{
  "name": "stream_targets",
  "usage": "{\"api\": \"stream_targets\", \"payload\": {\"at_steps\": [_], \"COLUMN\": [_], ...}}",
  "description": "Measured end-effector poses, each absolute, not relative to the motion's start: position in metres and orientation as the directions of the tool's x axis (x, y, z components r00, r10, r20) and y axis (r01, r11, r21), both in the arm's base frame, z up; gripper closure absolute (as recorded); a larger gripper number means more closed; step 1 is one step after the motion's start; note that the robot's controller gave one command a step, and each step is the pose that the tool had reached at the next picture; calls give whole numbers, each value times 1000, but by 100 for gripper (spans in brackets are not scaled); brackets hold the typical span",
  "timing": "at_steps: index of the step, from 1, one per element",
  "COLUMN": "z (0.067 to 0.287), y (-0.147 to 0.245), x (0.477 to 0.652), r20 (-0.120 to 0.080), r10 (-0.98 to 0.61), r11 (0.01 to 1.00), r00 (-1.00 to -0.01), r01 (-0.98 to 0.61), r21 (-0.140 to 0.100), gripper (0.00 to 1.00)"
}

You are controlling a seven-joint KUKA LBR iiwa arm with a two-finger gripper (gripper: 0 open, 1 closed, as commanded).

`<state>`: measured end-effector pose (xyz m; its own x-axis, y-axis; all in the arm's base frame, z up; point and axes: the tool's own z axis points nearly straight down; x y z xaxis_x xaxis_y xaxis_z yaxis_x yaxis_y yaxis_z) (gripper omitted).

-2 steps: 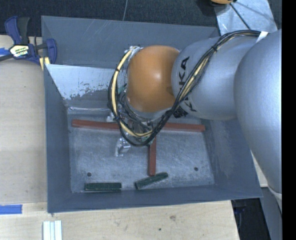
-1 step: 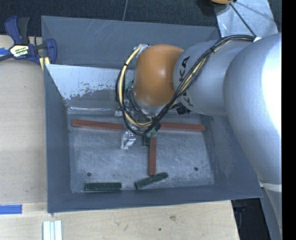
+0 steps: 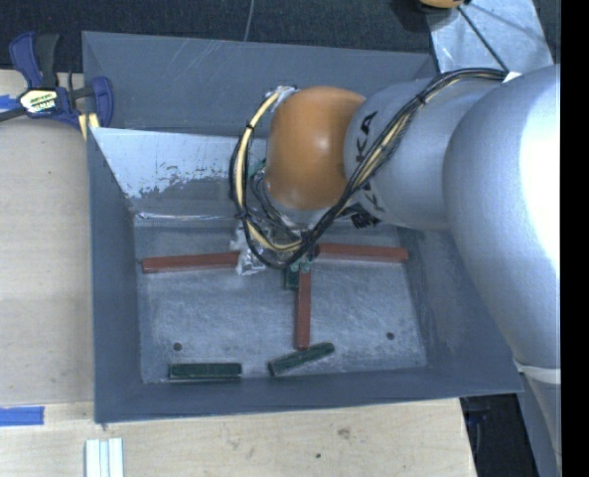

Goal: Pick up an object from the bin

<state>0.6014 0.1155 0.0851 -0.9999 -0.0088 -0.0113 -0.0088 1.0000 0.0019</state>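
Between the red-brown bars (image 3: 188, 262), gripper (image 3: 272, 257) low.

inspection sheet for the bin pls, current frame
surface: grey bin, floor bare between the sticks, scuffs on the back wall.
job's things: three lie flat and point toward the gripper: left brown stick, right brown stick, middle brown stick running to the front.
clutter: left green stick along the front wall; right green stick askew at the middle brown stick's end.
grippers: gripper low over where the brown sticks converge, below the orange cover.
cables: yellow and black cables loop round the cover.
surroundings: blue clamp at the bin's back left corner, blue tape on the table left of the bin.
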Motion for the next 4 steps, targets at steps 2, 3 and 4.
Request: {"api": "stream_targets", "payload": {"at_steps": [2,3,4], "z": [116,134,231], "y": [132,143,160], "x": [600,609,619], "r20": [3,-11,-4], "r10": [-91,-324,-606], "r11": [996,946,795], "r00": [-996,-946,-795], "r01": [-91,-324,-606], "r21": [-2,-3,0], "gripper": [100,100,100]}}
